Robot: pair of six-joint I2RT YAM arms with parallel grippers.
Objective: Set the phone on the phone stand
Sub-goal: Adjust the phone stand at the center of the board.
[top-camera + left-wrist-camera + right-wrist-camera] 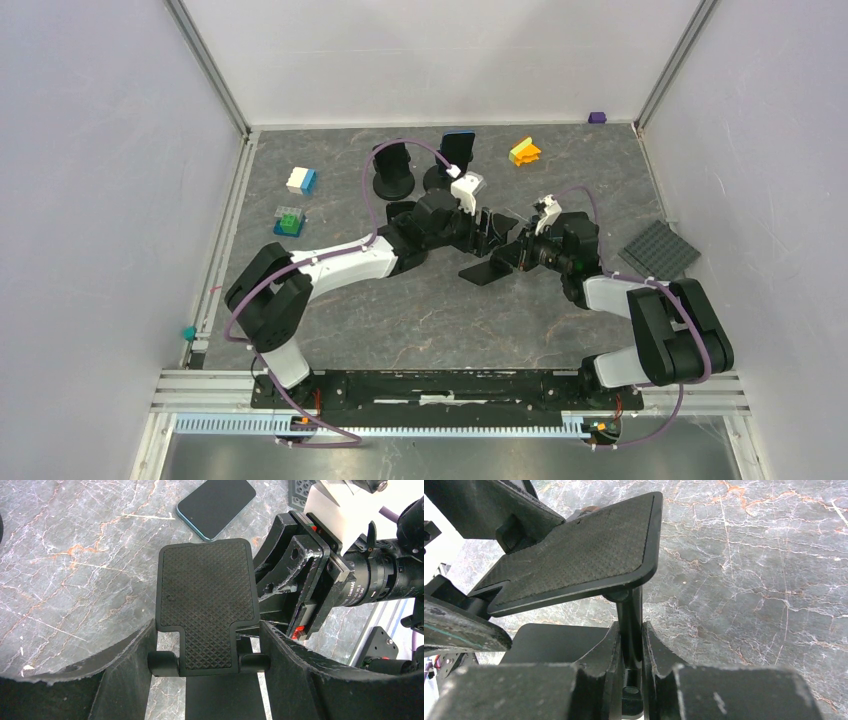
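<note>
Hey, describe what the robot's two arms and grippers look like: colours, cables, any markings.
The left arm and right arm both have chunky black joints joined by white links, with a purple cable looping along each. A white block sits at each wrist. The left gripper and right gripper have thick black fingers with rough, scuffed edges. The right one shows small red parts.

phone stand (205, 600): matt blk plastic, diamond-textured face. phone (216, 505): glossy blk glass. table (75, 555): smooth grey marble-look, slight sheen.
</note>
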